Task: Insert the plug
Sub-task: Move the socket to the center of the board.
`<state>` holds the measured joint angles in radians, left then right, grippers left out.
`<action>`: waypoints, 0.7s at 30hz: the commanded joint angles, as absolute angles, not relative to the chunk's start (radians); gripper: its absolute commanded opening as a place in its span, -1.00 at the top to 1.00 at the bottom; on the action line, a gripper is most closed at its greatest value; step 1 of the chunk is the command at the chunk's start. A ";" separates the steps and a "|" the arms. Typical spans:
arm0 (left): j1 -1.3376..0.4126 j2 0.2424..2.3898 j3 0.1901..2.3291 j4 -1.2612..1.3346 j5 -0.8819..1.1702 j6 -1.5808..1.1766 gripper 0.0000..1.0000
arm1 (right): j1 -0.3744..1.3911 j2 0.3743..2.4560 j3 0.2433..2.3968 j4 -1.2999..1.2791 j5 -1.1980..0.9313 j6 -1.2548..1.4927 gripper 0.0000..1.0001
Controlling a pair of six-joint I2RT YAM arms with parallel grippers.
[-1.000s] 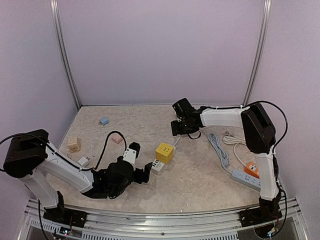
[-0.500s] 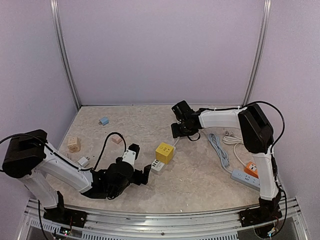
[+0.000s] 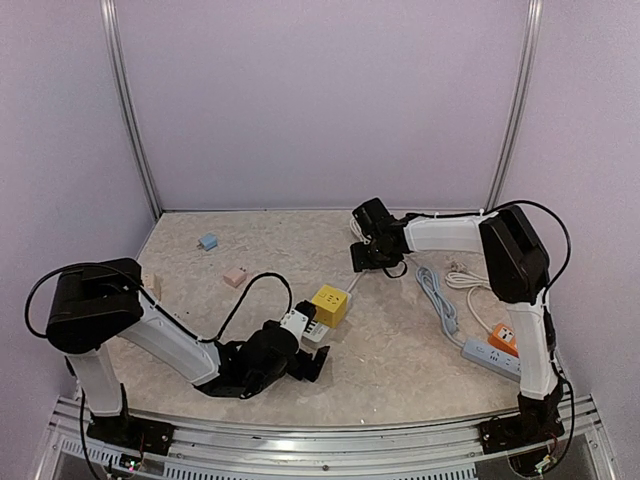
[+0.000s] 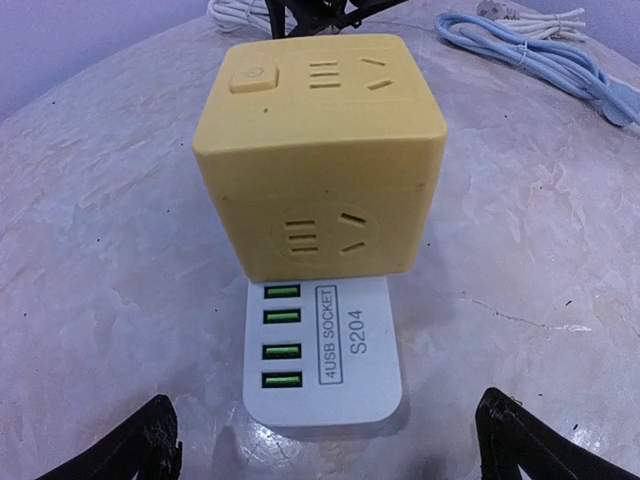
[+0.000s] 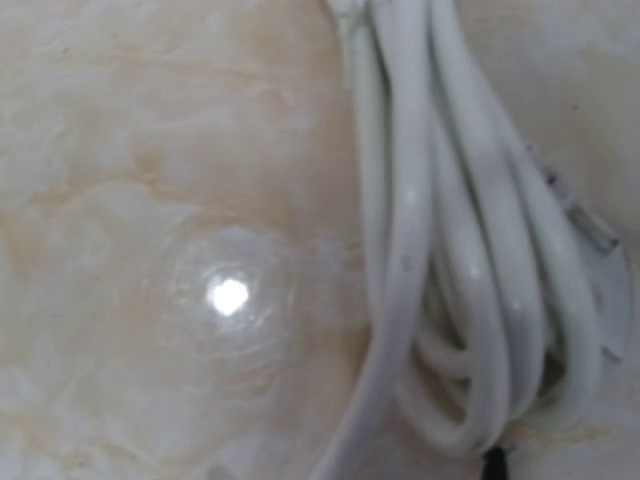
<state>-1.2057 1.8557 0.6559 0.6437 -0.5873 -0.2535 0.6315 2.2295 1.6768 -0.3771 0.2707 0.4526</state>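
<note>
Worktop [image 3: 400, 350]: L arm [image 3: 165, 345] has swung in toward frame centre. Left gripper [image 3: 308, 362] now faces yellow socket cube [image 4: 320, 160] (sits on USB base [image 4: 325, 350]); fingers [image 4: 150, 445] apart, empty. Right gripper [image 3: 368, 255] barely shifted over cable coil [image 5: 450, 250], upper centre; finger state can't tell. Plug [image 5: 595, 260] apparently at coil's edge, so insertion still pending.

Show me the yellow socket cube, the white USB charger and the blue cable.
yellow socket cube [image 4: 320, 190], left wrist view, front face.
white USB charger [image 4: 340, 335], left wrist view, its printed label.
blue cable [image 4: 530, 50], left wrist view, middle of its run.
</note>
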 commanded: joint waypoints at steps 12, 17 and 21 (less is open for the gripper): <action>-1.068 1.940 0.740 0.589 -0.408 -0.278 -0.69 | 0.622 2.058 1.516 -0.364 0.316 0.412 -0.36; -1.047 1.948 0.748 0.602 -0.369 -0.253 -0.56 | 0.607 1.919 1.394 -0.339 0.333 0.416 -0.37; -1.030 1.952 0.749 0.614 -0.339 -0.242 -0.44 | 0.597 1.796 1.314 -0.325 0.360 0.418 -0.39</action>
